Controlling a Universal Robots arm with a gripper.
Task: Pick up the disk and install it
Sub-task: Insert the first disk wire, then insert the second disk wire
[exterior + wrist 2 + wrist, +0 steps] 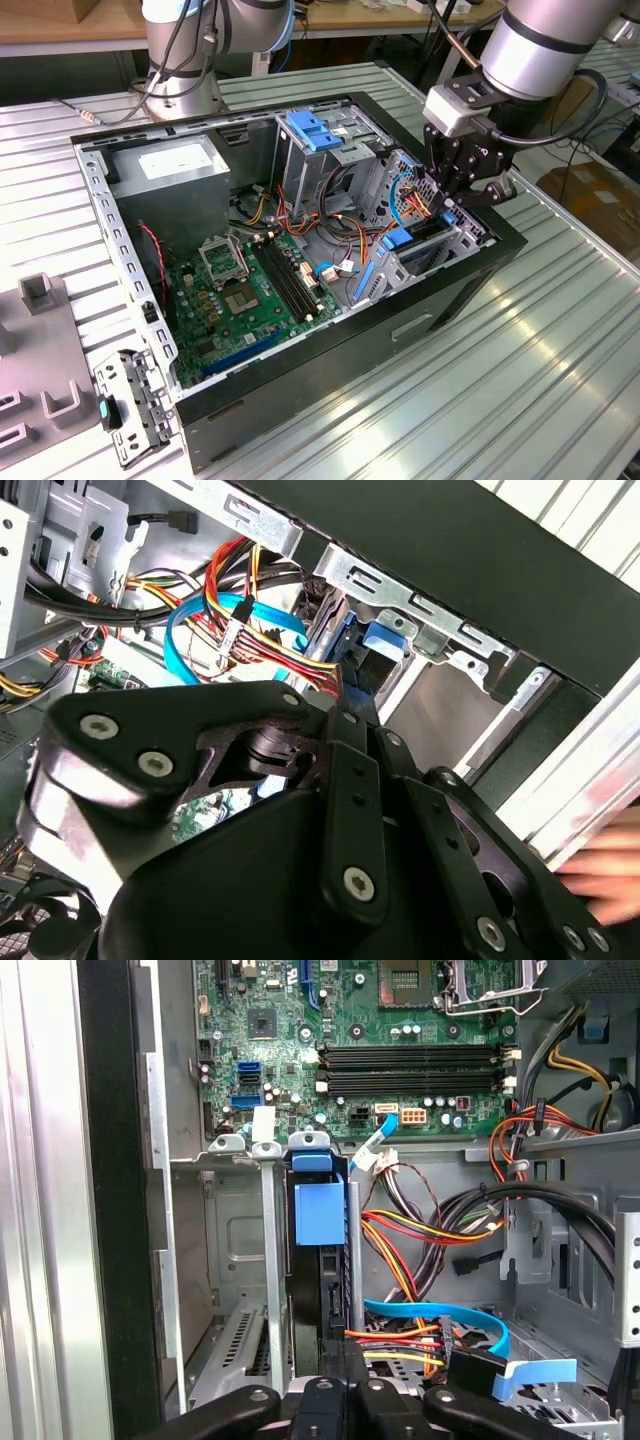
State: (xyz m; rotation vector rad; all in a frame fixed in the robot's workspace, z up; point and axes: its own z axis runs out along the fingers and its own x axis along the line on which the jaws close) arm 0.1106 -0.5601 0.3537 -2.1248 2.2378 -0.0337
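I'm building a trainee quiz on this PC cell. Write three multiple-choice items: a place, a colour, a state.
1. The gripper hangs over: A a keyboard; B the drive bay; C a monitor.
2. The motherboard is: A green; B red; C white.
3. The computer case is: A closed; B upright; C open, lying on its side.
Answers: B, it is above the bay at the exterior view's right; A, the board shows green; C, its inside is exposed from above.
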